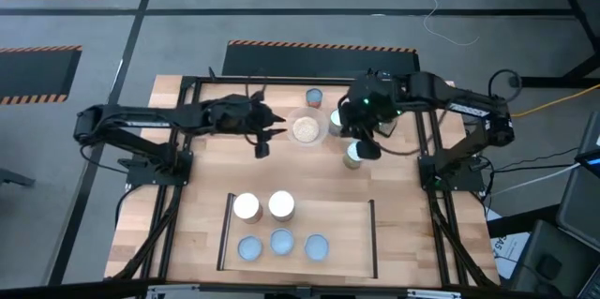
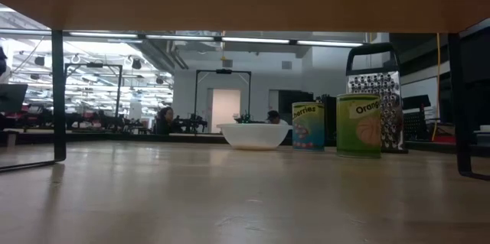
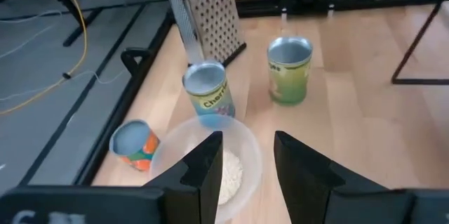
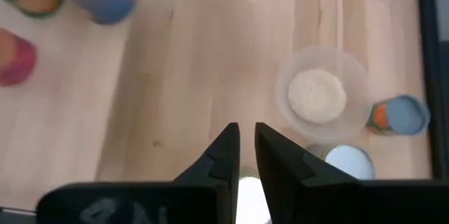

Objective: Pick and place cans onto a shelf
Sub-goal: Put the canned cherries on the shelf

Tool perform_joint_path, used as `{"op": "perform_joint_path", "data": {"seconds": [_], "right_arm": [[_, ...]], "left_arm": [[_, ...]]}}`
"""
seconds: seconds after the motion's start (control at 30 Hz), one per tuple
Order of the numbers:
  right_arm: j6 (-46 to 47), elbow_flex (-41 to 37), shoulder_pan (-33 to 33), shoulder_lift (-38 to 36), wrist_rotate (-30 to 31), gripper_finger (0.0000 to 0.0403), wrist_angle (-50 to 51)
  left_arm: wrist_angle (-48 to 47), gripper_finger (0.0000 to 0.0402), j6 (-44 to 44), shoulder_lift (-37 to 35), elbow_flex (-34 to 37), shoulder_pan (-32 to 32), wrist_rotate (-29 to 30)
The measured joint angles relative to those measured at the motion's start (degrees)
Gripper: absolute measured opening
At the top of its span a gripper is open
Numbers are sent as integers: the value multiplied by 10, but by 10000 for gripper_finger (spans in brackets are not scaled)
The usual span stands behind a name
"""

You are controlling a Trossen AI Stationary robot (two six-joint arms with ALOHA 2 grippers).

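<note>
Five cans stand on the shelf point(image 1: 347, 233) at the near edge: two white-topped point(image 1: 246, 207) point(image 1: 281, 205) and three blue-topped point(image 1: 282, 241). Three cans stand at the far side: a blue-topped orange one point(image 1: 315, 97) point(image 3: 135, 145), a Cherries can point(image 3: 207, 92) point(image 2: 308, 126) and a green Orange can point(image 1: 352, 155) point(image 2: 358, 125) point(image 3: 289, 69). My left gripper point(image 1: 262, 146) point(image 3: 247, 140) is open and empty, above the near left rim of the bowl. My right gripper point(image 1: 364, 147) point(image 4: 245, 131) hovers over the green can, its fingers a narrow gap apart, holding nothing.
A clear bowl of beige grains point(image 1: 305, 128) point(image 3: 210, 168) point(image 4: 319, 94) stands between the two grippers. A metal grater point(image 2: 379, 83) point(image 3: 207, 13) stands to the right of the far cans. Black frame bars run along the table's left and right sides. Bare wood lies between the bowl and the shelf.
</note>
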State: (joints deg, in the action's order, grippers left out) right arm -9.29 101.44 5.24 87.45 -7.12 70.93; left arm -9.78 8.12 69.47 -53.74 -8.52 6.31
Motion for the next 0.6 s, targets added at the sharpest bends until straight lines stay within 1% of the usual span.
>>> {"op": "perform_joint_path", "data": {"seconds": [0.1, 0.2, 0.4, 0.6], "right_arm": [[-9, -73, 40, -18, -34, 52, -49], [-27, -140, 79, -33, -53, 52, -108], [-24, -239, 144, -41, -61, 52, -207], [-13, -318, 172, -38, -60, 52, -294]], "left_arm": [[20, 121, 0, 24, 0, -9, -1], [30, 121, 0, 37, 0, -17, 0], [32, 121, 0, 46, 0, -24, 0], [31, 121, -1, 45, 0, -25, 0]]}}
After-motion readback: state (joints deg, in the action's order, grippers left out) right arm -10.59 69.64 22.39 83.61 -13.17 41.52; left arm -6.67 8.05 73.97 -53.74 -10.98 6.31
